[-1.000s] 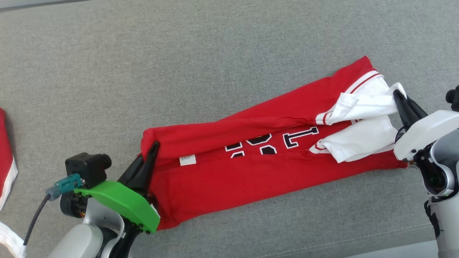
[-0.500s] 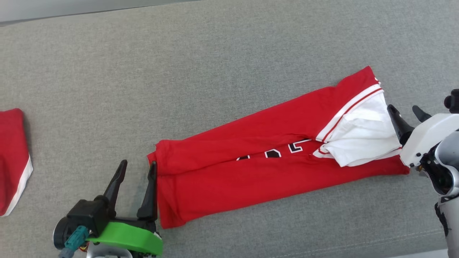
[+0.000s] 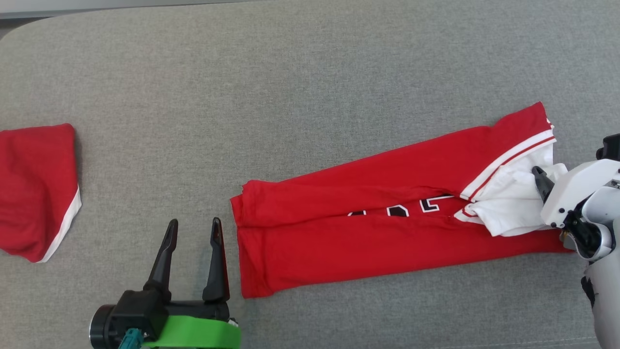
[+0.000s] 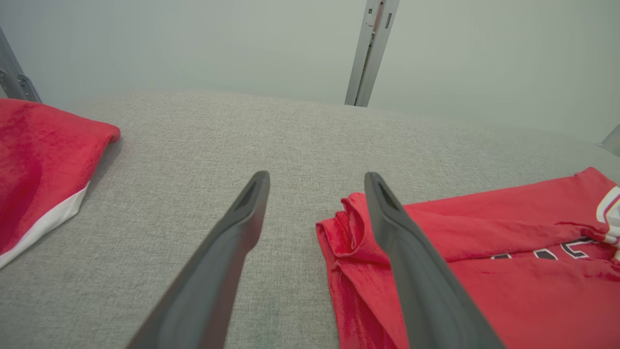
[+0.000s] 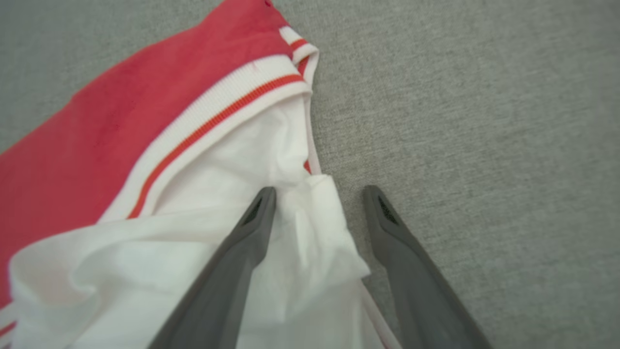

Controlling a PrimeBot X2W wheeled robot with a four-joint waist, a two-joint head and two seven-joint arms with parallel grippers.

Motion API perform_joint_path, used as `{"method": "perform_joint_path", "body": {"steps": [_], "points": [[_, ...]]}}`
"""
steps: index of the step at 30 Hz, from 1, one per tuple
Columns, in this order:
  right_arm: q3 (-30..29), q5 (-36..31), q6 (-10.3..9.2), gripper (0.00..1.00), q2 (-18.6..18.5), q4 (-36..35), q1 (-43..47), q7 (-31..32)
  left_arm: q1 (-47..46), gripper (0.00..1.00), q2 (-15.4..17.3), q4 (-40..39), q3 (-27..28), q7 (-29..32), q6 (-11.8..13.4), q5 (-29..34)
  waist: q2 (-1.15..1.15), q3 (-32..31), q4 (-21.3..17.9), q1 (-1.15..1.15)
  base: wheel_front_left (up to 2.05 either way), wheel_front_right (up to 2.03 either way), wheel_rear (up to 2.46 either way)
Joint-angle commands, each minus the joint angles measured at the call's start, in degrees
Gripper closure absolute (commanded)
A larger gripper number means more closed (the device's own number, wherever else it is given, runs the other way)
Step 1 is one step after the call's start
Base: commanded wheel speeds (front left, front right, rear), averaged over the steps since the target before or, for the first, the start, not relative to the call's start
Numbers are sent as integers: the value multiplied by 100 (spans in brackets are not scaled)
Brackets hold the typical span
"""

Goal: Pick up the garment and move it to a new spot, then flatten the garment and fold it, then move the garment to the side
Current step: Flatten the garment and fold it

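Garment is laid as a long strip on grey padded surface. Left gripper is held spread just beside its left end, nothing gripped. Right gripper is spread, unclamped, about the loose white sleeve, which is best flattened before folding. Pale wall is seen behind.

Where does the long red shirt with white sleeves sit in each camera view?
Head view: shirt lies slanting across the right half, white sleeves at its right end.
Left wrist view: shirt at the lower right, its all-red end nearest the camera.
Right wrist view: shirt over the left half, white cloth between the fingers of the right end effector.
Shared landmark: the striped sleeve band.
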Motion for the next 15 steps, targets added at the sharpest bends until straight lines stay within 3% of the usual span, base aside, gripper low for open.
{"method": "perform_joint_path", "body": {"steps": [1,6,15], "points": [[97,143,7,100,181,188,26,-13,132,0,-99,6,155,-16,-111,135,0,-69,34,0,0,0,0],[25,511,2,100,7,271,-166,-400,338,0,-418,101,613,-16,-475,385,0,-241,3,0,0,0,0],[-400,483,-2,100,-1105,242,-352,-827,695,0,-704,334,1123,-16,-942,602,0,-761,-11,0,0,0,0]]}}
